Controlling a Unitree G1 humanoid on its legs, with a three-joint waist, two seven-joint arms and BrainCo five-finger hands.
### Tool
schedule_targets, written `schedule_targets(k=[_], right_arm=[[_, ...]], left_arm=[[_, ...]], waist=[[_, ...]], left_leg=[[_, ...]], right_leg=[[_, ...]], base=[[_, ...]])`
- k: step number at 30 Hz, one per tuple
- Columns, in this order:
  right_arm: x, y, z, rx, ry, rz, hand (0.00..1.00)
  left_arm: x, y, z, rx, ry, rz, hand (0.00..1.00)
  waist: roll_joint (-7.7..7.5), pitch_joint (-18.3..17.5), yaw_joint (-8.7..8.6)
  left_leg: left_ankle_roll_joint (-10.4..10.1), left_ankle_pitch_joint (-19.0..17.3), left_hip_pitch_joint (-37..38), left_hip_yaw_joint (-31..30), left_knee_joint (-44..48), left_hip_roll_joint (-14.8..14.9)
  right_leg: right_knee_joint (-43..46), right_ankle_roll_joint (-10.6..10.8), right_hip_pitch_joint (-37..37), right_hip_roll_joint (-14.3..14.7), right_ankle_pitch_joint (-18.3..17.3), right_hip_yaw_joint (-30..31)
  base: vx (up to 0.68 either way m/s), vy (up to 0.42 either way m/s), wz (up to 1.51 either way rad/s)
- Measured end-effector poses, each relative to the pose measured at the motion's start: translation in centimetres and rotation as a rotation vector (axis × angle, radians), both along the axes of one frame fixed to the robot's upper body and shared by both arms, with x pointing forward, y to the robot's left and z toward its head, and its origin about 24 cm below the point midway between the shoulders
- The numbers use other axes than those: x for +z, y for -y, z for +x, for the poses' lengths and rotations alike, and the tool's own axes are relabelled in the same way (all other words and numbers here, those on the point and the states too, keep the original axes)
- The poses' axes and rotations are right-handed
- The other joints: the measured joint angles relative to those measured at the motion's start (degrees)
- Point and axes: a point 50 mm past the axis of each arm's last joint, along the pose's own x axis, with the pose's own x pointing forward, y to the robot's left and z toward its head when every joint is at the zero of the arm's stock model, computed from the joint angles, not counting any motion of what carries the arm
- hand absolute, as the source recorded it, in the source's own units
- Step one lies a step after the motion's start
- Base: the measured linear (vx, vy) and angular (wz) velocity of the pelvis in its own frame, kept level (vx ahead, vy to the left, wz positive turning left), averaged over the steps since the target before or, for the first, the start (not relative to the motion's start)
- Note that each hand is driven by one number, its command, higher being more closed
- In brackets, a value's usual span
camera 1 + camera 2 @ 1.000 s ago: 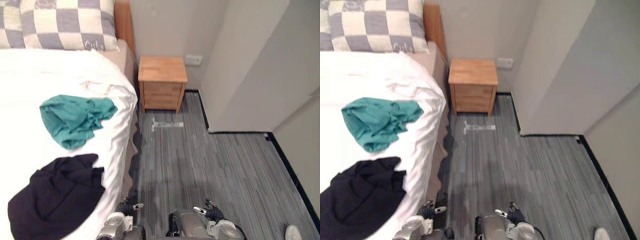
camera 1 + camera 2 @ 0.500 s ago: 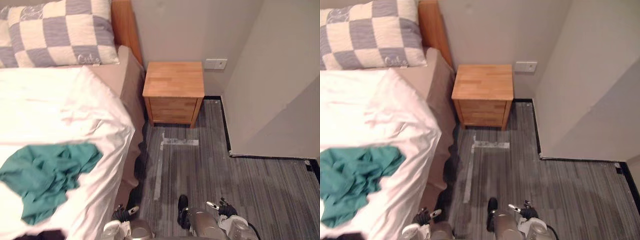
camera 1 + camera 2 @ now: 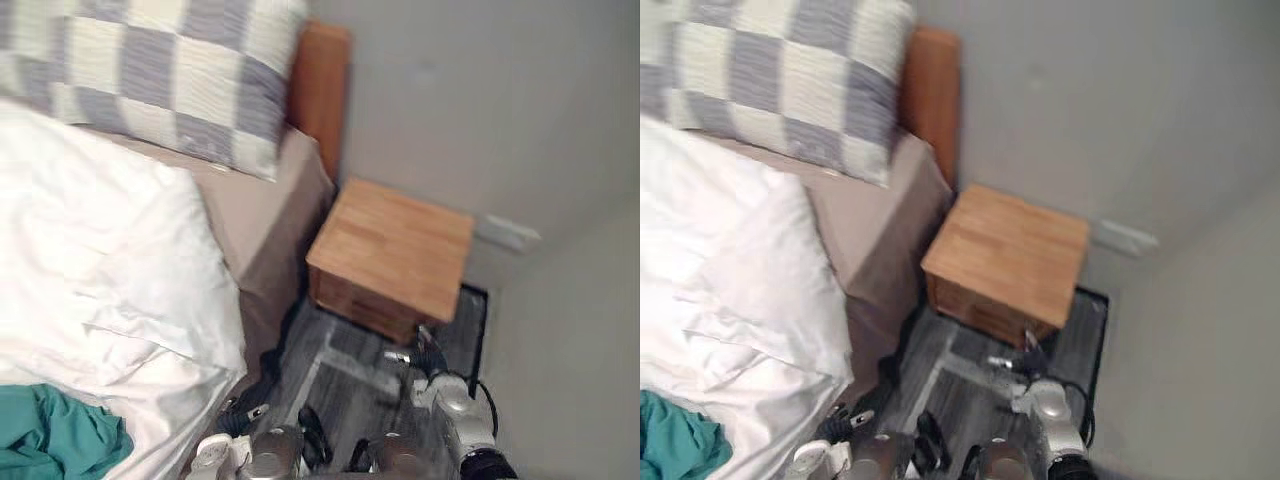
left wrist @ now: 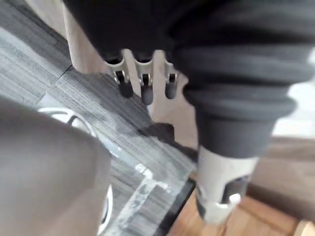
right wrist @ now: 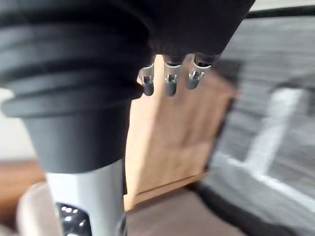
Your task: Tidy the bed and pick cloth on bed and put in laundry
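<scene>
Over grey striped floor (image 3: 340, 372), my left hand (image 4: 142, 83) and right hand (image 5: 170, 81) hang loose and empty. The teal crumpled cloth (image 3: 55, 445) lies near left on the white-sheeted bed (image 3: 100, 250); I'd turn left and grasp its bunched middle.

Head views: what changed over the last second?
The camera swung toward the head of the bed, shifting the whole picture: the nightstand is now central and the green cloth at the lower left edge. Nothing was grasped or released. The cloth lies on the bed as before; the left robot hand and right robot hand stay open and empty.
</scene>
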Motion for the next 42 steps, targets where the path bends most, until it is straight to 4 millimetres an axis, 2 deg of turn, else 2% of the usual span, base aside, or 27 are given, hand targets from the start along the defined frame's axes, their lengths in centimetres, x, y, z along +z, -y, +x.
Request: schedule_targets(k=[1, 2, 3, 4, 5, 6, 7, 8, 9, 10, 11, 13, 14, 15, 16, 17, 18, 20, 22, 27, 30, 31, 32, 33, 36, 40, 42], right_arm=[[1.2, -0.3, 0.2, 0.006, 0.058, -0.003, 0.00], [3.3, -0.4, 0.4, 0.011, 0.153, -0.017, 0.00], [5.2, -0.2, 0.6, 0.010, 0.231, -0.042, 0.00], [6.0, -0.1, 0.7, 0.011, 0.265, -0.053, 0.00], [7.4, 0.0, 1.4, 0.033, 0.319, -0.069, 0.00], [8.1, 0.2, 2.1, 0.054, 0.342, -0.094, 0.00], [10.3, 0.5, 3.9, 0.123, 0.406, -0.163, 0.00], [11.9, 0.1, 4.9, 0.173, 0.454, -0.195, 0.00], [14.5, 0.0, 6.4, 0.220, 0.525, -0.240, 0.00], [15.3, -0.1, 6.8, 0.227, 0.546, -0.251, 0.00], [16.6, -0.1, 7.5, 0.238, 0.564, -0.269, 0.00], [17.1, -0.4, 7.9, 0.248, 0.556, -0.279, 0.00], [17.4, -0.5, 8.1, 0.251, 0.544, -0.300, 0.00], [17.4, -0.7, 8.2, 0.265, 0.529, -0.333, 0.00], [17.3, -0.8, 8.2, 0.271, 0.515, -0.340, 0.00], [17.0, -0.9, 8.2, 0.280, 0.476, -0.358, 0.00], [16.9, -1.2, 8.3, 0.285, 0.465, -0.364, 0.00], [16.9, -2.2, 8.6, 0.321, 0.455, -0.387, 0.00], [17.0, -2.8, 9.1, 0.327, 0.446, -0.369, 0.00], [15.1, -4.4, 10.5, 0.335, 0.337, -0.340, 0.00], [17.6, -4.9, 12.7, 0.299, 0.386, -0.442, 0.00], [20.3, -4.9, 14.0, 0.263, 0.442, -0.524, 0.00], [21.3, -4.9, 14.4, 0.246, 0.466, -0.564, 0.00], [22.8, -4.7, 14.9, 0.220, 0.496, -0.624, 1.00], [23.7, -3.2, 16.2, 0.136, 0.459, -0.800, 1.00], [25.1, -1.1, 17.1, 0.051, 0.430, -0.944, 1.00], [25.9, 0.2, 17.4, 0.025, 0.412, -1.046, 1.00]], left_arm=[[-0.1, -0.2, -0.2, 0.001, -0.006, 0.005, 0.00], [-0.1, -0.7, -0.7, 0.003, -0.021, 0.017, 0.00], [-0.1, -1.4, -1.0, 0.007, -0.032, 0.037, 0.00], [-0.1, -2.0, -1.3, 0.009, -0.038, 0.054, 0.00], [0.2, -3.6, -1.7, 0.014, -0.047, 0.103, 0.00], [0.2, -3.8, -1.9, 0.030, -0.060, 0.109, 0.00], [-0.3, -3.2, -3.2, 0.037, -0.103, 0.090, 0.00], [-0.5, -3.0, -3.9, 0.041, -0.121, 0.079, 0.00], [-0.7, -2.7, -4.5, 0.064, -0.136, 0.057, 0.00], [-0.7, -2.7, -4.6, 0.076, -0.138, 0.050, 0.00], [-0.7, -2.7, -4.6, 0.092, -0.134, 0.038, 0.00], [-0.7, -2.8, -4.6, 0.081, -0.133, 0.036, 0.00], [-0.7, -2.9, -4.6, 0.064, -0.134, 0.043, 0.00], [-0.7, -2.9, -4.5, 0.037, -0.137, 0.050, 0.00], [-0.7, -2.8, -4.5, 0.021, -0.139, 0.057, 0.00], [-0.7, -2.4, -4.3, -0.015, -0.145, 0.062, 0.00], [-0.8, -2.4, -4.3, -0.019, -0.146, 0.062, 0.00], [-0.8, -2.5, -4.5, -0.039, -0.156, 0.071, 0.00], [-0.8, -2.7, -4.7, -0.053, -0.163, 0.068, 0.00], [-0.4, -2.7, -3.8, -0.132, -0.132, 0.074, 0.00], [0.8, -2.8, 0.2, -0.152, -0.025, 0.082, 0.00], [1.7, -2.3, 2.9, -0.156, 0.055, 0.072, 0.00], [2.0, -2.0, 4.0, -0.161, 0.085, 0.064, 0.00], [2.6, -1.2, 5.5, -0.186, 0.128, 0.056, 0.00], [3.1, 0.2, 6.9, -0.192, 0.182, 0.014, 0.00], [3.2, 1.0, 7.2, -0.200, 0.202, -0.014, 0.00], [3.1, 1.8, 7.3, -0.150, 0.224, -0.097, 0.00]], waist=[[-0.03, -0.42, -0.32], [-0.58, -1.06, -0.94], [-1.89, -1.84, -1.55], [-3.11, -2.46, -1.60], [-6.74, -3.40, -0.80], [-6.29, -3.35, -0.38], [-3.95, -4.40, 0.60], [-2.92, -4.59, 0.68], [-1.81, -4.57, 0.79], [-1.60, -4.56, 0.76], [-1.51, -4.51, 0.69], [-1.69, -4.52, 0.80], [-2.20, -4.79, 0.87], [-2.22, -4.93, 0.75], [-2.13, -5.09, 0.65], [-1.36, -5.55, 0.62], [-1.42, -5.57, 1.15], [-2.29, -5.60, 2.30], [-3.19, -5.68, 2.73], [-3.17, -5.00, 3.62], [-2.76, 1.80, 3.63], [-1.85, 6.25, 3.62], [-1.17, 7.95, 3.61], [0.19, 10.29, 3.61], [2.58, 11.75, 4.02], [4.27, 12.50, 4.91], [5.54, 12.58, 5.51]], left_leg=[[-0.56, 0.24, 0.19, -3.13, -0.65, 0.00], [-1.90, 0.72, 0.19, -9.29, -1.59, -0.16], [-4.26, 1.09, 0.04, -15.31, -2.17, -0.85], [-5.74, 0.79, -0.10, -18.44, -1.94, -1.85], [-7.68, -0.31, -0.12, -22.11, -0.54, -4.07], [-8.71, -1.40, -0.19, -23.90, 0.96, -3.30], [-10.53, -2.12, -2.33, -24.15, 3.99, -0.20], [-11.65, -2.87, -2.96, -24.10, 4.34, 1.23], [-12.29, -3.11, -2.73, -23.29, 3.21, 3.45], [-12.55, -2.94, -2.62, -22.12, 2.76, 4.38], [-12.77, -1.84, -1.70, -15.99, 1.25, 6.89], [-12.33, -1.33, -0.19, -8.48, 0.23, 8.90], [-11.79, -0.84, 0.47, -2.40, -0.06, 10.20], [-11.39, -0.18, 1.17, 4.27, -0.32, 11.76], [-11.22, 0.46, 1.38, 7.28, -0.63, 12.32], [-13.94, 3.93, 2.08, 11.77, -3.24, 12.63], [-14.66, 5.30, 2.23, 10.79, -5.19, 11.35], [-14.31, 8.00, 3.34, 9.41, -9.62, 8.45], [-13.73, 9.82, 4.26, 7.85, -12.56, 6.29], [-13.11, 10.46, 4.51, 6.23, -14.36, 3.88], [-11.67, 8.89, -1.89, 6.13, -7.72, 5.13], [-11.33, 8.78, -5.87, 5.95, -5.29, 5.32], [-11.00, 9.00, -7.40, 5.82, -4.72, 5.30], [-10.37, 9.52, -9.48, 5.46, -4.64, 5.23], [-10.48, 11.70, -13.80, 4.80, -6.82, 5.04], [-9.85, 13.97, -14.82, 4.49, -9.06, 4.87], [-9.97, 14.51, -14.61, 4.42, -10.16, 4.58]], right_leg=[[-3.29, 0.26, -1.39, 0.77, 0.65, 3.92], [-9.26, 1.34, -3.88, 2.29, 2.56, 13.19], [-17.37, 4.35, -4.72, 3.31, 6.32, 23.88], [-22.48, 5.80, -4.47, 2.83, 9.95, 28.15], [-27.54, 5.81, -5.11, 0.17, 20.55, 30.39], [-25.83, 2.51, -4.45, 0.63, 19.15, 28.62], [-27.13, 2.35, -3.65, 2.29, 20.47, 25.41], [-28.77, 1.74, -2.39, 3.13, 20.33, 23.45], [-30.51, 0.27, -0.79, 4.14, 20.94, 20.12], [-30.71, -0.04, -0.31, 4.30, 21.15, 18.62], [-30.93, -0.58, 1.57, 4.20, 20.96, 14.18], [-30.94, -2.42, 4.12, 3.43, 19.66, 9.47], [-30.94, -3.73, 5.87, 1.97, 17.87, 5.49], [-30.94, -3.30, 7.25, 0.49, 17.05, 1.95], [-30.93, -2.78, 7.78, -0.29, 16.64, 0.10], [-30.22, -1.19, 8.50, -2.03, 15.51, -3.61], [-29.96, -1.02, 8.60, -2.96, 15.39, -4.77], [-30.55, -1.08, 9.10, -4.52, 15.45, -5.18], [-31.68, -0.95, 10.40, -5.61, 15.63, -6.60], [-31.15, 0.55, 10.56, -7.74, 16.54, -7.93], [-24.96, 0.70, 4.18, -9.11, 16.41, -7.78], [-23.61, 0.68, 0.86, -9.81, 16.40, -7.80], [-23.67, 0.63, -0.22, -9.86, 16.44, -7.86], [-24.03, 0.46, -1.78, -9.87, 16.61, -8.19], [-23.92, 0.50, -6.50, -9.84, 17.28, -9.16], [-23.81, -0.04, -8.34, -9.60, 17.65, -9.40], [-23.90, -0.05, -8.52, -9.60, 17.66, -9.40]], base=[[0.42, -0.327, 2.54], [0.38, -0.395, 2.88], [0.44, -0.505, 2.94], [0.45, -0.574, 2.63], [0.37, -0.500, 1.62], [0.31, -0.452, 1.30], [0.18, -0.288, 0.70], [0.20, -0.340, 0.83], [0.13, -0.250, 0.75], [0.11, -0.277, 1.24], [0.04, -0.169, 1.34], [0.03, -0.153, 1.45], [0.03, -0.099, 1.66], [0.03, -0.049, 1.73], [0.01, 0.067, 1.98], [0.01, 0.160, 1.64], [0.02, 0.196, 1.43], [0.05, 0.203, 0.61], [0.06, 0.153, 0.53], [0.02, 0.101, 0.17], [-0.14, 0.041, 0.03], [-0.25, 0.041, 0.11], [-0.25, 0.041, 0.16], [-0.17, 0.031, 0.16], [-0.10, 0.022, 0.14], [0.02, -0.014, 0.06], [0.05, -0.007, 0.02]])
